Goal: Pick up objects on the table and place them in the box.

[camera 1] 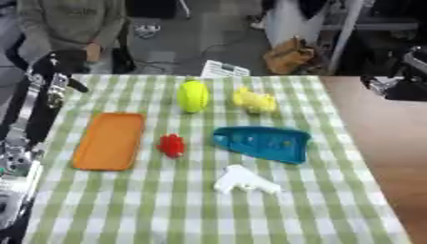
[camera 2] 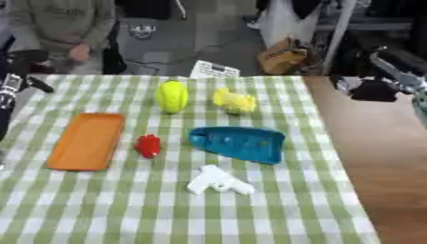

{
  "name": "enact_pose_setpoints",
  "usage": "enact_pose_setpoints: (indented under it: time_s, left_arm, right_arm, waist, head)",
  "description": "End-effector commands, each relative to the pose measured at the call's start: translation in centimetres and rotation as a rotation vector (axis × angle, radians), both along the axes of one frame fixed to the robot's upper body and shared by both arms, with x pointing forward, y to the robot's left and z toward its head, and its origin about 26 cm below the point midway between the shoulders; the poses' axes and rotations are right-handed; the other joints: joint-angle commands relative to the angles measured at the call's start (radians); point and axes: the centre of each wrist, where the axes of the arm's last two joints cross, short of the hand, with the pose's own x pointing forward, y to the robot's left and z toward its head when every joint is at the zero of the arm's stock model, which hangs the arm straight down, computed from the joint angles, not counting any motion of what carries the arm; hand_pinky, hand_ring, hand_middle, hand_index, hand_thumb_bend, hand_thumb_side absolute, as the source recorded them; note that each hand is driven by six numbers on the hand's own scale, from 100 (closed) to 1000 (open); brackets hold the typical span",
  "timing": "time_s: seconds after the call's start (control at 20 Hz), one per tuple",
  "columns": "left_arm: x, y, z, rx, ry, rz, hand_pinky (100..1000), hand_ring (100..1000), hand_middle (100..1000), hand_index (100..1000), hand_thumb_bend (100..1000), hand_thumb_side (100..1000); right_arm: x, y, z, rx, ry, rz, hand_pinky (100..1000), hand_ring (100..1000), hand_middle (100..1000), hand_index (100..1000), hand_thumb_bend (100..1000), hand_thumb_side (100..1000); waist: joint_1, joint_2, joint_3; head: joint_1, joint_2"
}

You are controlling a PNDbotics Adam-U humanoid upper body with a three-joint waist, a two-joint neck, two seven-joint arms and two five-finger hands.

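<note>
An orange tray-like box (camera 1: pixel 106 141) lies at the left of the green checked cloth (camera 1: pixel 167 209). Behind the middle sit a yellow-green ball (camera 1: pixel 193 96) and a yellow toy (camera 1: pixel 254 101). A small red object (camera 1: pixel 172 145) lies beside the box. To its right is a blue boat-shaped piece (camera 1: pixel 263 143). A white pistol-shaped toy (camera 1: pixel 244 181) lies in front of the blue piece. My left hand (camera 1: pixel 60 61) hangs over the far left corner, holding nothing I can see. My right hand (camera 2: pixel 373 89) hovers off the cloth at the far right, away from every object.
Bare brown tabletop (camera 1: pixel 383 143) runs along the right of the cloth. A white sheet (camera 1: pixel 223 69) lies at the far edge. A brown bag (camera 1: pixel 289 56) stands on the floor beyond. My left arm (camera 1: pixel 37 109) lines the left edge.
</note>
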Motion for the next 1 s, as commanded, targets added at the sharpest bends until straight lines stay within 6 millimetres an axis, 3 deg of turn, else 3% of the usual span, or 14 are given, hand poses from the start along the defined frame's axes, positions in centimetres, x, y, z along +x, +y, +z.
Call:
enact_pose_setpoints:
  time_s: [0.05,1.0]
  left_arm:
    - [0.2,-0.3,1.0,0.005,-0.028,-0.019,537,720,792,815,100,1000]
    - [0.5,-1.3,1.1,-0.005,-0.029,-0.058,532,723,796,816,103,1000]
  right_arm:
    - [0.6,0.0,1.0,-0.038,-0.016,-0.007,490,660,796,890,371,614]
    - [3.6,2.7,-1.4,-0.173,0.033,0.0,520,663,851,892,436,606]
  waist:
    - [0.015,-0.02,0.002]
    - [0.009,-0.021,0.041]
  head:
    - [-0.01,-0.004]
    - [-0.07,-0.021]
